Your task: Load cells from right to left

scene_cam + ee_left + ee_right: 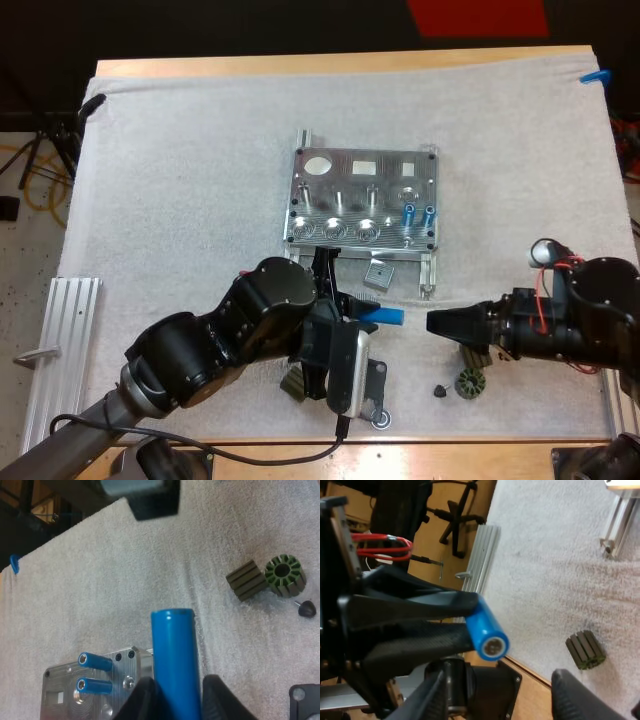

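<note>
**While the left jaws clamp a blue cell, the right jaws stand apart**

As the high view looks down on the bench (300,65) and its white mat (180,180), the left gripper (372,316) holds a blue cell (390,316) lying level, on the near side of the metal fixture (350,195). The right gripper (432,322) points at the cell's free end, near it but apart. Two blue cylinders (408,213) stand upright in the fixture's right end. A small grey block (379,275) lies just off the fixture's near edge, and a ribbed green part (470,384) and a tiny black piece (440,390) lie under the right arm. A metal rail (62,340) lies at the mat's left edge.

From the left wrist, the jaws press on the cell from both sides, and the loaded fixture lies beyond them.

From the right wrist, that arm's own fingers (575,695) stand wide apart, gripping nothing, and the cell's round end faces them from between the left arm's jaws.
</note>
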